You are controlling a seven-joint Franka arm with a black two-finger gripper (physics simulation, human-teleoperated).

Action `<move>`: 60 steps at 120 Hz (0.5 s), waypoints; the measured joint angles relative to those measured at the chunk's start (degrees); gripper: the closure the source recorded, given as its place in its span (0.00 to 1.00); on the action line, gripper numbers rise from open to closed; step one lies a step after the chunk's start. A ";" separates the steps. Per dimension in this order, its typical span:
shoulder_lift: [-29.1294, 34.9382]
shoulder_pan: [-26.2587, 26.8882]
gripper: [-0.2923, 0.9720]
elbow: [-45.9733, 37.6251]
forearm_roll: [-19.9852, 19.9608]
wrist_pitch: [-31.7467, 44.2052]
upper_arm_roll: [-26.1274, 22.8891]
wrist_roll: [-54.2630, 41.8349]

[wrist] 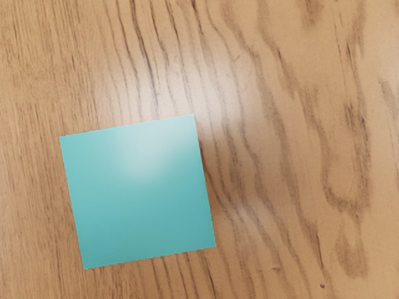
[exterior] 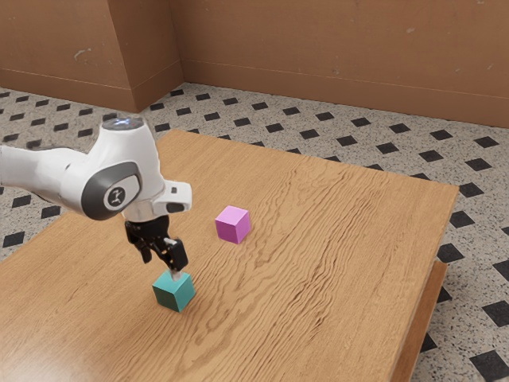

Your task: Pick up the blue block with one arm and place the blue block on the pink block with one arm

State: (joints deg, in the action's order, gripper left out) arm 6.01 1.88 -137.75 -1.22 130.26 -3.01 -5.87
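Hovering with the gripper right over the blue block, at or almost at its top edge; not being able to tell whether the pincer is apart or together. Finding the blue block sitting flat on the table, apart from the pink block and toward the exterior view's left of it. Judging nothing done yet, with gripping, lifting, carrying and stacking left to do

Walls: plain brown panels with a skirting.
Floor: pale speckled tiles dotted with black diamonds.
Table: light wood, heavily grained, evenly lit.
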 joint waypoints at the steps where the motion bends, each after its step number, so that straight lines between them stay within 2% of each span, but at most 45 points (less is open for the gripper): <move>1: -0.18 0.52 0.23 -0.09 -0.05 0.24 0.49 0.00; 16: -2.63 2.63 0.23 -0.64 -0.42 3.09 3.23 0.01; 60: -7.97 -2.73 0.23 0.10 -0.42 7.66 3.45 -0.20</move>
State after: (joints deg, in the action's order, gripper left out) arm -1.96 -0.86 -137.64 -1.63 137.92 0.44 -6.07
